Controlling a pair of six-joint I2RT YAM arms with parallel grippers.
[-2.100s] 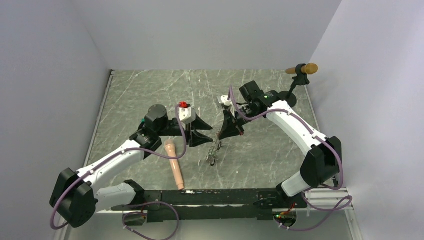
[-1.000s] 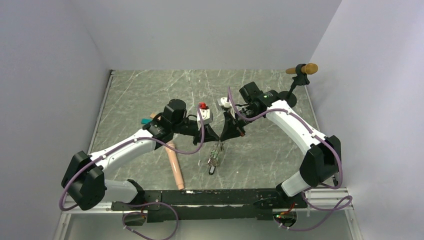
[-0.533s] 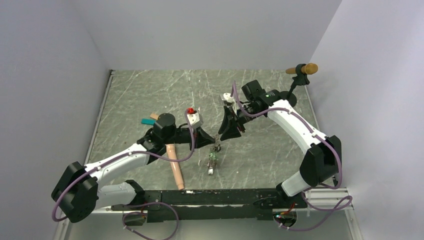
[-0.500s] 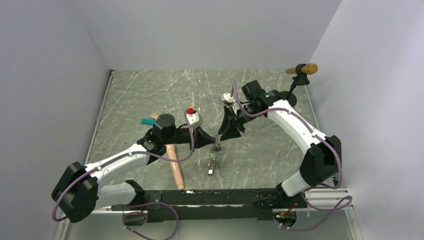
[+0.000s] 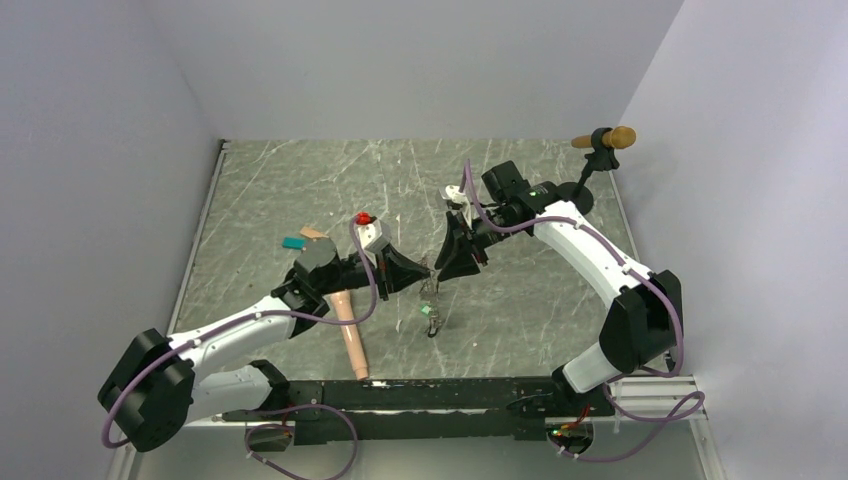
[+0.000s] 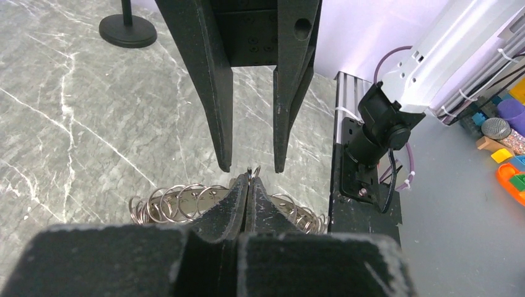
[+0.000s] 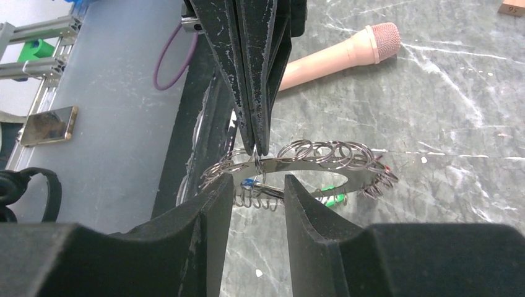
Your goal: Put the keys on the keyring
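The keyring (image 7: 322,158) is a flat metal loop strung with several small split rings. It hangs above the table between the two arms (image 5: 430,298). My left gripper (image 6: 249,176) is shut on one small ring at the loop's top edge; the right wrist view shows its closed fingers (image 7: 254,74) coming down from above. My right gripper (image 7: 257,185) is open, its jaws on either side of the loop's near edge, not touching it. Blue (image 7: 249,182), green (image 7: 334,199) and red (image 7: 387,167) keys dangle under the loop.
A peach cylinder (image 5: 350,335) lies near the left arm. A teal block (image 5: 293,242) and a tan block (image 5: 315,233) sit further left. A stand with a brown microphone (image 5: 600,140) is at the back right. The arms' base rail (image 5: 420,395) runs along the near edge.
The right gripper has opened and let go of the keyring. The left gripper has closed on it.
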